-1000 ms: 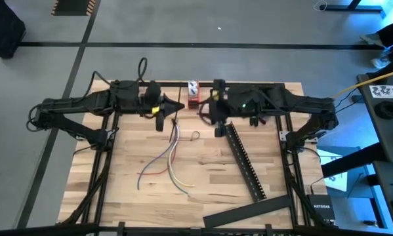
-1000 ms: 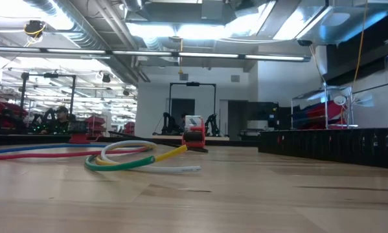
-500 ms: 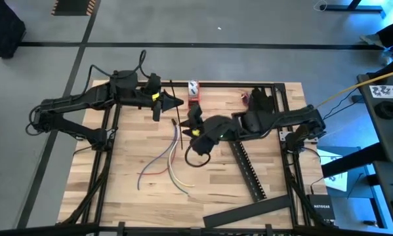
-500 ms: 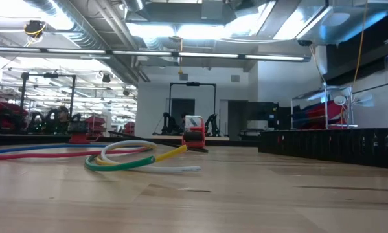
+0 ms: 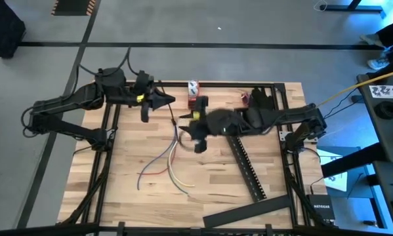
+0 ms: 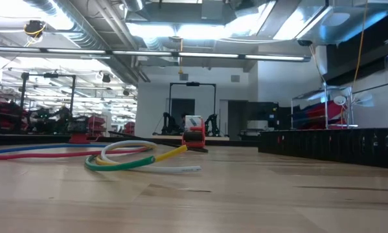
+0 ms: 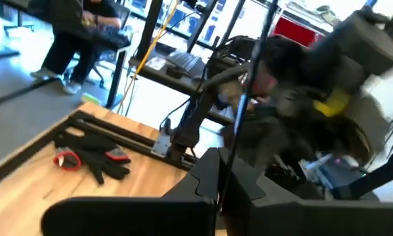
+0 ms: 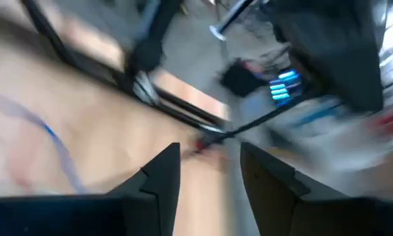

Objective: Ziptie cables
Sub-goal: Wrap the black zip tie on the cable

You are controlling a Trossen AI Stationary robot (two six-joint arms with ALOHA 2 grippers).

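The cables (image 5: 170, 159), thin blue, red, white and yellow-green wires, lie loose on the wooden table near its middle. In the low view the cables (image 6: 119, 156) rest flat in a curl. My left gripper (image 5: 163, 100) hovers near the far edge, shut on a thin black strip (image 5: 172, 117). My right gripper (image 5: 191, 122) is open, just right of that strip and above the cables' far ends. In the right wrist view the strip (image 8: 262, 121) crosses beyond the open fingertips of my right gripper (image 8: 209, 167). My left gripper pinches the thin black strip (image 7: 230, 172) between its two shut fingers, near one end. The strip (image 7: 252, 78) runs crosswise through the fingertips, one end toward the far edge and the other toward the cables' far ends. The fingers hide how much of the strip lies behind them.
A long black slotted bar (image 5: 246, 164) lies slanted right of the cables, and a flat black bar (image 5: 248, 213) lies by the near edge. A red-and-white object (image 5: 193, 92) and black gloves (image 5: 256, 98) sit at the far edge. A person (image 7: 84, 33) sits beyond the table.
My right arm has swung from the far edge out toward the table's left, over the cables' far ends, and has come close to the left gripper; it is still moving. My left gripper has drawn slightly toward the left edge, carrying the strip. The cables have stayed put.
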